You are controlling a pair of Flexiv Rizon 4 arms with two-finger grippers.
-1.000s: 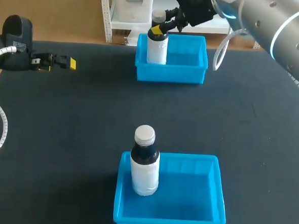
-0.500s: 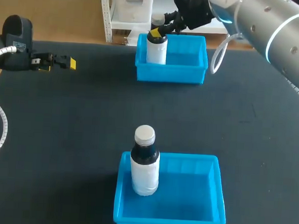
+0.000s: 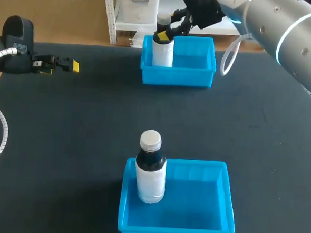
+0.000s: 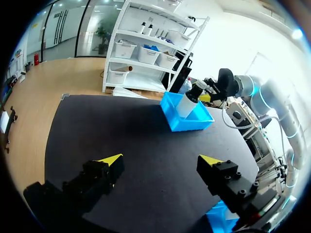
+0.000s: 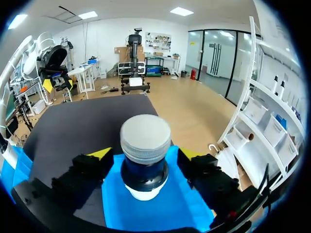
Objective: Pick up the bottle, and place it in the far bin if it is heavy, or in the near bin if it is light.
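Note:
A dark bottle (image 3: 163,52) with a white label and a grey cap stands upright in the far blue bin (image 3: 189,79), at its left end. My right gripper (image 3: 163,32) straddles the bottle's neck, open, with a gap on each side of the neck (image 5: 145,174) in the right wrist view. The yellow fingertips (image 5: 100,153) flank the bottle (image 5: 145,141) above the bin floor (image 5: 160,208). My left gripper (image 3: 69,65) hangs open and empty over the table's far left. From the left wrist view, the bottle (image 4: 187,103) and far bin (image 4: 192,121) lie well ahead of the left gripper (image 4: 160,160).
A second, similar bottle (image 3: 150,169) stands upright in the left part of the near blue bin (image 3: 191,224). Black table surface (image 3: 92,118) stretches between the two bins. My right arm (image 3: 287,29) comes in over the far right corner.
The right gripper's fingers have spread apart, off the bottle's neck. The bottle stays standing in the far bin. My left arm has not moved.

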